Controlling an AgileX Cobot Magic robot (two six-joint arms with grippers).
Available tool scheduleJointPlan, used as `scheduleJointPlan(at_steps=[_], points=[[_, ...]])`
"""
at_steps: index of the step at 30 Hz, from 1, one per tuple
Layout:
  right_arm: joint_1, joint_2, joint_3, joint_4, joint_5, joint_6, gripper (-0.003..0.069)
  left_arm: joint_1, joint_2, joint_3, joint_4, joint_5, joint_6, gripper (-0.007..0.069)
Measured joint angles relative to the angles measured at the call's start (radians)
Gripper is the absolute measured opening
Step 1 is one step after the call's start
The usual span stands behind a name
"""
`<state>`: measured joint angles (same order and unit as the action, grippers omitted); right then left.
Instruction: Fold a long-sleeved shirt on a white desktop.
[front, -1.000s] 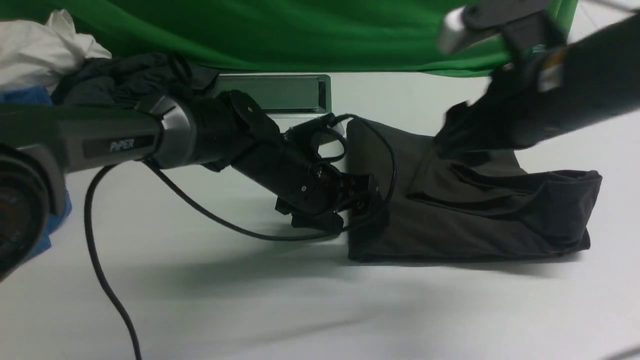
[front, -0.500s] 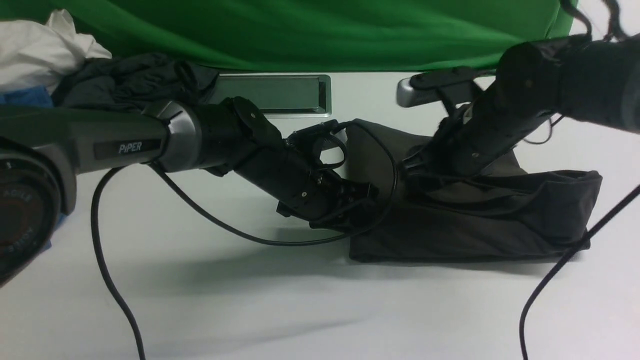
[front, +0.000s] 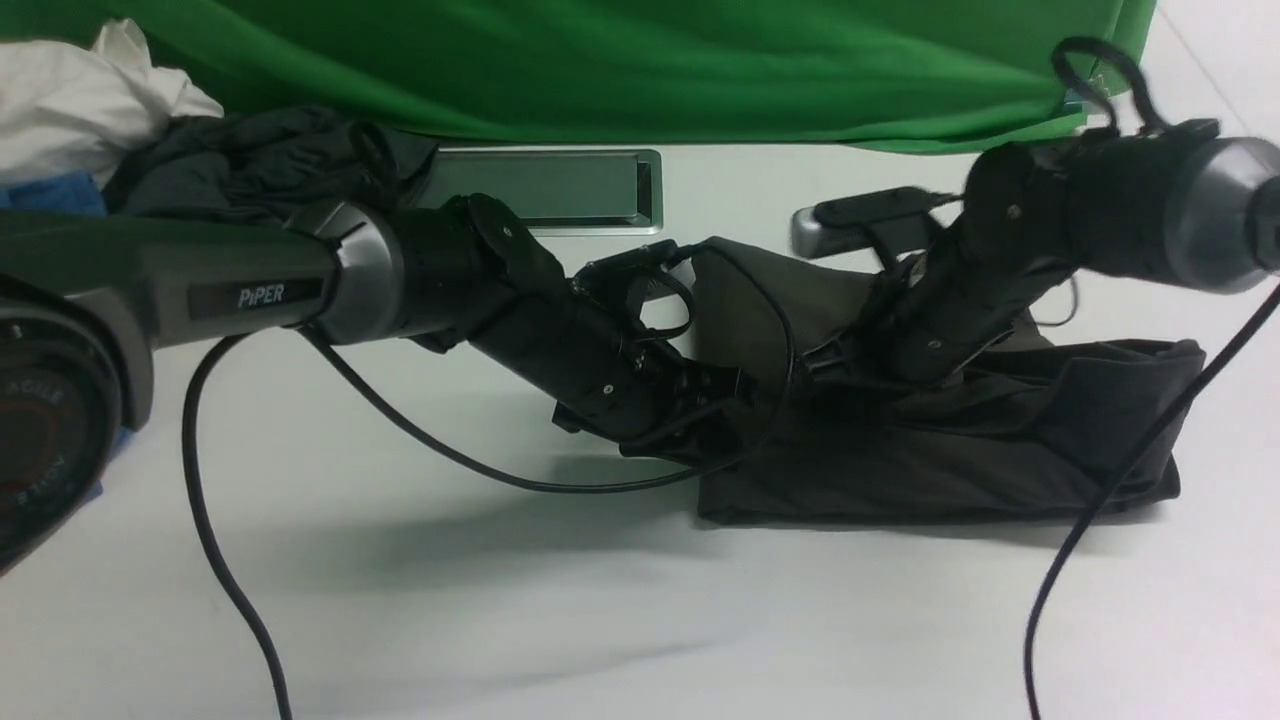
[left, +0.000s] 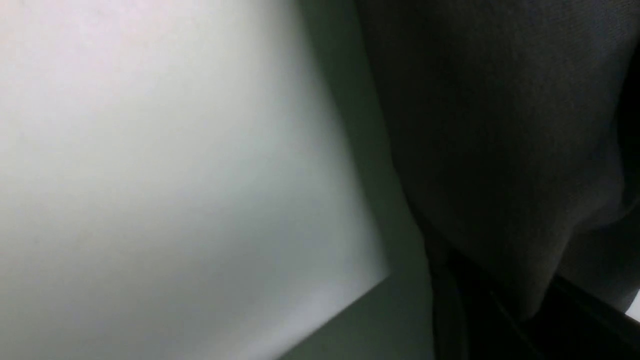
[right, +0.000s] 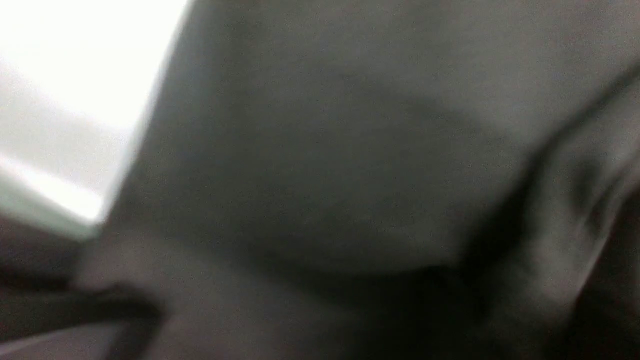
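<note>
We find the long-sleeved shirt (front: 960, 470) folded on the white desktop (front: 500, 600), its left edge pinched between our left gripper's (front: 742, 412) narrow fingers, our right gripper (front: 832, 366) sunk in its upper folds, spread impossible to tell.

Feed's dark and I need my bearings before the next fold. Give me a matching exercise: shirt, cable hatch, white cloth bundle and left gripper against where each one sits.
Things
1. long-sleeved shirt
2. cable hatch
3. white cloth bundle
4. left gripper

Places
A. at the shirt's left edge
B. far back-left corner
C. partly folded, right of centre on the white desktop
D. at the back, next to the green backdrop

Pairs: 1-C, 2-D, 3-B, 4-A
</note>
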<state>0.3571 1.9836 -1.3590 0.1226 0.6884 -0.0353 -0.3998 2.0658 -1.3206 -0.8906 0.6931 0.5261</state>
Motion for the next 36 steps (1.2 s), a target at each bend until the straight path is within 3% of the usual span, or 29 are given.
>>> scheduleJointPlan(at_steps=[3, 8, 15, 17, 18, 20, 23, 31, 36], points=[[-0.079, -0.005, -0.017, -0.047, 0.009, 0.0, 0.005, 0.0, 0.0, 0.0, 0.005, 0.0, 0.0, 0.0077], [-0.226, -0.014, -0.051, -0.203, -0.007, 0.001, 0.0054, 0.0, 0.0, 0.0, 0.007, 0.0, 0.0, 0.0077], [-0.395, -0.02, -0.11, -0.263, -0.027, 0.046, 0.0176, 0.0, 0.0, 0.0, 0.008, 0.0, 0.0, 0.0077], [-0.43, -0.048, -0.126, -0.27, -0.004, 0.075, 0.0272, 0.0, 0.0, 0.0, 0.009, 0.0, 0.0, 0.0077], [-0.432, -0.051, -0.126, -0.27, -0.003, 0.075, 0.0272, 0.0, 0.0, 0.0, 0.009, 0.0, 0.0, 0.0077], [-0.44, -0.113, -0.129, -0.273, 0.007, 0.101, 0.0378, 0.001, 0.0, 0.0, 0.009, 0.0, 0.0, 0.0077], [-0.432, -0.192, -0.129, -0.257, 0.009, 0.107, 0.0437, 0.011, 0.0, 0.0, 0.011, 0.003, 0.0, 0.0077], [-0.33, -0.353, -0.08, -0.036, -0.01, 0.049, 0.0411, 0.157, 0.0, 0.0, 0.018, 0.027, 0.002, 0.0077], [-0.147, -0.34, 0.067, 0.05, -0.143, -0.012, 0.0392, 0.326, 0.0, 0.0, 0.023, 0.072, 0.008, 0.0077]])
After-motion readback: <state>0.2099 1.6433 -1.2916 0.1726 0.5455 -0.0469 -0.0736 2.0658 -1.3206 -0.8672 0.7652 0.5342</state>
